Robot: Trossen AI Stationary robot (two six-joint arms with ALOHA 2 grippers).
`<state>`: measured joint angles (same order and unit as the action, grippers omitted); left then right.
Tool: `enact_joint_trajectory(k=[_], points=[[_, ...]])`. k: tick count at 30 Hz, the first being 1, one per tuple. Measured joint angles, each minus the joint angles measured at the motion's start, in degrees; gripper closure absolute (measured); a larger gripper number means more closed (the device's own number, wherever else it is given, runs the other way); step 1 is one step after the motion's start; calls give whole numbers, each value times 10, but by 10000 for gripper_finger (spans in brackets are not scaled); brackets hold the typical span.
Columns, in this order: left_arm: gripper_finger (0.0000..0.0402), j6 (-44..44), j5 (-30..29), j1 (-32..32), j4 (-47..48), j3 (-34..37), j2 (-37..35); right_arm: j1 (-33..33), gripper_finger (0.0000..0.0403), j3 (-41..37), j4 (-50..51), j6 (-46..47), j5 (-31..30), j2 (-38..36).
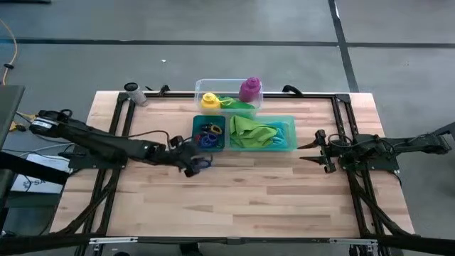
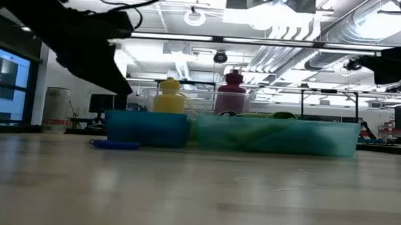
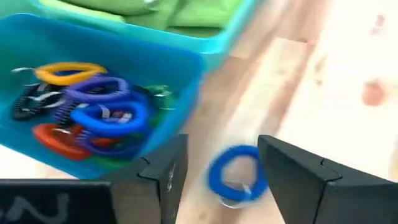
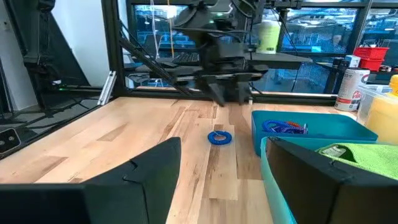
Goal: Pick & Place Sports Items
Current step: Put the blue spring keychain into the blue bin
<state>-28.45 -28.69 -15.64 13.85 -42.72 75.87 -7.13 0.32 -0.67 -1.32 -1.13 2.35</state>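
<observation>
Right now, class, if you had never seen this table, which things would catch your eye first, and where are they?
Two teal trays sit side by side mid-table: coiled rings in the left one, a lime-green cloth in the right. Behind it a clear tub holds a yellow bottle and a purple bottle. A lone blue ring lies on the wood beneath the open left gripper.

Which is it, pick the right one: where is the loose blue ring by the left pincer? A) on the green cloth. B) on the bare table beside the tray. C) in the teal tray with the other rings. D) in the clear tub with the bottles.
B: the blue ring lies on the wooden table, outside the teal tray, below the left pincer, whose fingers stand apart.
</observation>
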Motion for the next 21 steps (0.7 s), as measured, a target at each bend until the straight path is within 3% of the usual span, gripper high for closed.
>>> enact_joint_trajectory(k=[11, 21], points=[[248, -78, 13, -55, 19, 0, 12, 0, 214, 0, 0, 0, 0, 0], [247, 26, 32, -55, 19, 0, 59, 0, 214, 0, 0, 0, 0, 0]])
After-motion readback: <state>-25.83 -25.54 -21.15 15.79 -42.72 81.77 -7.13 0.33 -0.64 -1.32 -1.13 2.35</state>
